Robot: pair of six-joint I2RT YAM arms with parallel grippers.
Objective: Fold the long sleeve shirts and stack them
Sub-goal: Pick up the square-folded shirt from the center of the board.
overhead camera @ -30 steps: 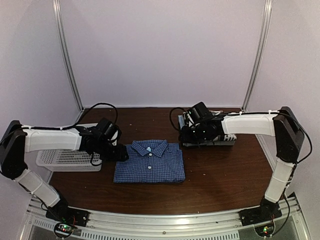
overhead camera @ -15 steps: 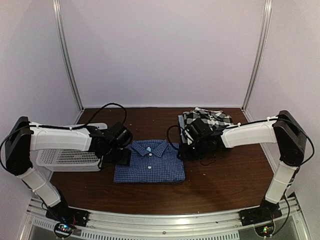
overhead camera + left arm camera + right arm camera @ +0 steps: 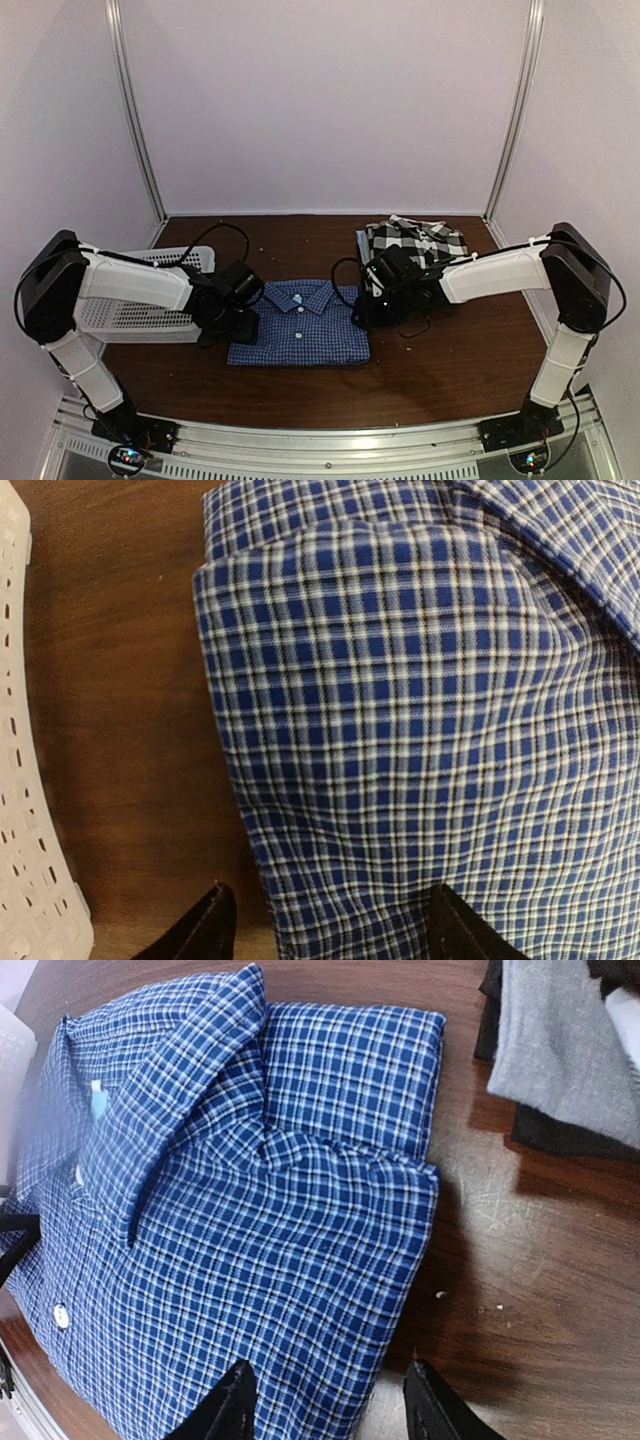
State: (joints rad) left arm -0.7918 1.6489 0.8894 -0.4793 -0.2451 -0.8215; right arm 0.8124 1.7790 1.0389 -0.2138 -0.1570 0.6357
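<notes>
A folded blue checked shirt (image 3: 300,324) lies flat in the middle of the brown table, collar toward the back. My left gripper (image 3: 238,325) hovers at its left edge, open, one fingertip (image 3: 205,930) over bare wood and the other over the cloth (image 3: 420,730). My right gripper (image 3: 362,308) stands open at the shirt's right edge (image 3: 300,1220), its jaws straddling the fold without touching. A black-and-white checked shirt (image 3: 415,240) lies folded at the back right, partly behind the right arm.
A white mesh basket (image 3: 130,312) sits at the left, right beside the left arm; its rim (image 3: 25,810) shows near the left fingertip. Grey and black cloth (image 3: 560,1050) lies at the right of the blue shirt. Bare wood lies in front of the shirt.
The right gripper came away from the black-and-white shirt at the back right and moved to the blue shirt's right edge. The left gripper shifted slightly toward the front along the left edge.
</notes>
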